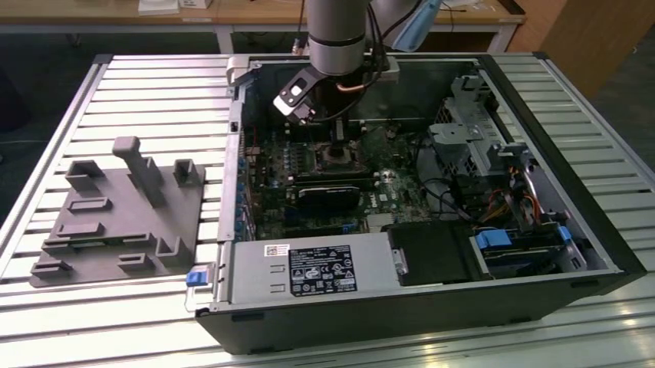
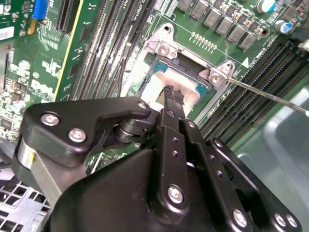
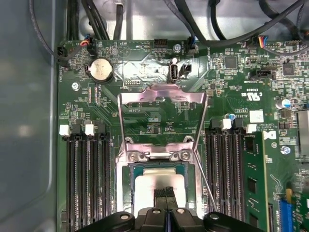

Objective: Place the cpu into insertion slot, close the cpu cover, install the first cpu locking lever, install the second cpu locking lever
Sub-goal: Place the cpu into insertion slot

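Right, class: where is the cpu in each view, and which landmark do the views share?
Exterior view: too small to make out; it would be at the insertion slot under the gripper.
First wrist view: the cpu sits in the slot, at the gripper's tip.
Second wrist view: the cpu is the pale square at the gripper's tip.
Shared landmark: the gripper.

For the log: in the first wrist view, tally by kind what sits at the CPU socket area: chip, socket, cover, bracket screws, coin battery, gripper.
cpu: 1
insertion slot: 1
cpu cover, swung open: 1
bracket screws: 2
coin battery: 1
gripper: 1
Total: 7
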Robot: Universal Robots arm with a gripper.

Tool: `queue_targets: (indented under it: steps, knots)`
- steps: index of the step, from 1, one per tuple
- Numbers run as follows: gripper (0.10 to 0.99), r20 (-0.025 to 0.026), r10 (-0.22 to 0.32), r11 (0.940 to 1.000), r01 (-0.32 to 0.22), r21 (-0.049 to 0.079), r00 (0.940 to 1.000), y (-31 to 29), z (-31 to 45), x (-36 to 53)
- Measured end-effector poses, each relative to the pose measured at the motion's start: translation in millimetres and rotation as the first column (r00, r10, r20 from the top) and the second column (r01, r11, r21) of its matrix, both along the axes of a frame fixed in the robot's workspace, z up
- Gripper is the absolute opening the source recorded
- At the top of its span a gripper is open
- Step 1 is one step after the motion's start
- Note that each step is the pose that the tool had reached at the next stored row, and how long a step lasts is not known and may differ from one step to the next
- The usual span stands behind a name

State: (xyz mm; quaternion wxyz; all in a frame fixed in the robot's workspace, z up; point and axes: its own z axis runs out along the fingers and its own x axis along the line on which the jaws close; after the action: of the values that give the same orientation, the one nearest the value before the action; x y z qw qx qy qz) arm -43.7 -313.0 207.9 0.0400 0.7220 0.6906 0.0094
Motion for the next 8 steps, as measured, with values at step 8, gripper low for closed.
queue_targets:
  steps: [8]
  knots:
    - [0.106, 0.0, 0.0, 1.0, 0.0, 0.0, 1.0, 0.0, 19.2, 0.0]
